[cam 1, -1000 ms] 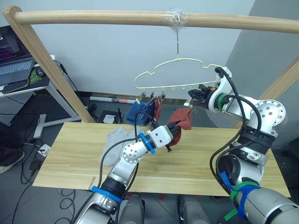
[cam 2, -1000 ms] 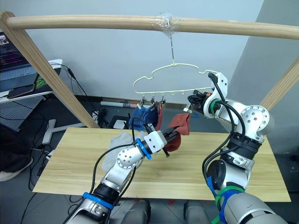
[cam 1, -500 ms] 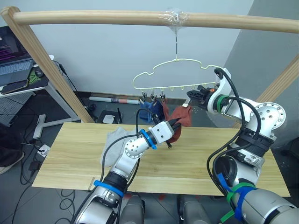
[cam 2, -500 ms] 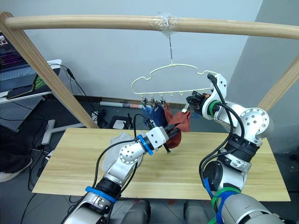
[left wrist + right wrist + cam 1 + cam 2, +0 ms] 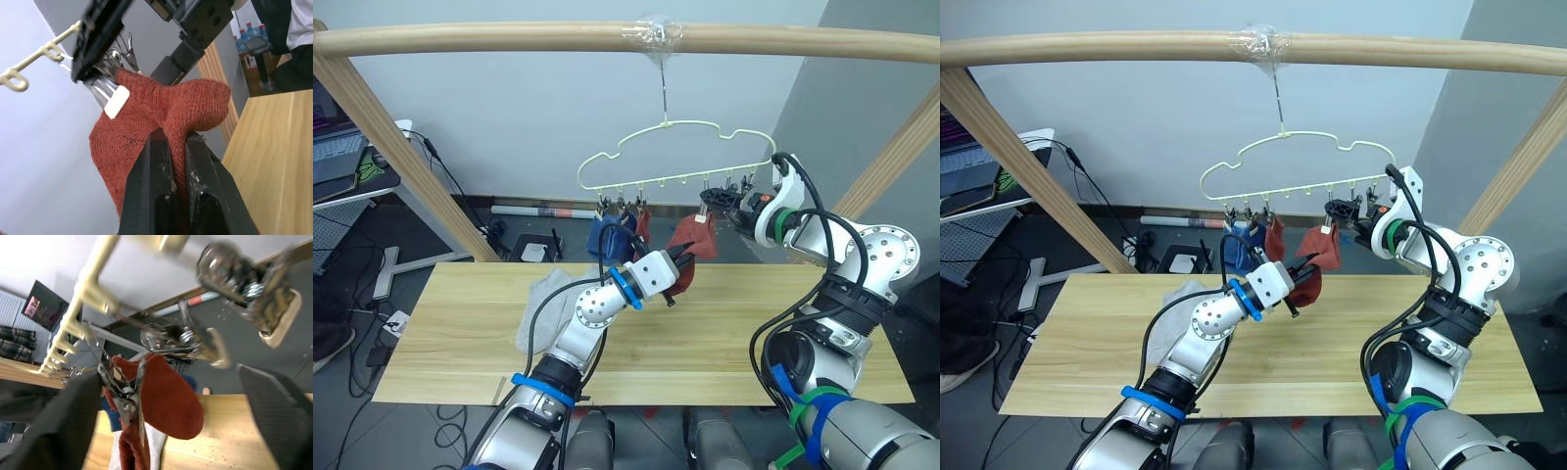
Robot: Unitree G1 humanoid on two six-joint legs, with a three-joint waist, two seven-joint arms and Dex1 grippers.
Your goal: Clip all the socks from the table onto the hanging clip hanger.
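Observation:
The cream clip hanger (image 5: 664, 122) hangs from the wooden pole. Two blue socks (image 5: 607, 235) and one rust red sock (image 5: 643, 223) hang from clips at its left end. My left gripper (image 5: 677, 262) is shut on the lower part of a second red sock (image 5: 146, 117), held above the table (image 5: 734, 323). A metal clip (image 5: 113, 98) bites that sock's top edge. My right gripper (image 5: 717, 199) stands open at this clip, with its fingers (image 5: 279, 416) spread on either side of it. Grey socks (image 5: 540, 311) lie on the table at the left.
The round wooden pole frame (image 5: 509, 39) spans the top, with slanted legs at both sides. A desk with a laptop (image 5: 333, 157) stands at the far left, and cables lie on the floor behind the table.
My right gripper has gone from shut to open at the clip. The left gripper still holds the red sock up at the hanger. The camera has shifted a little.

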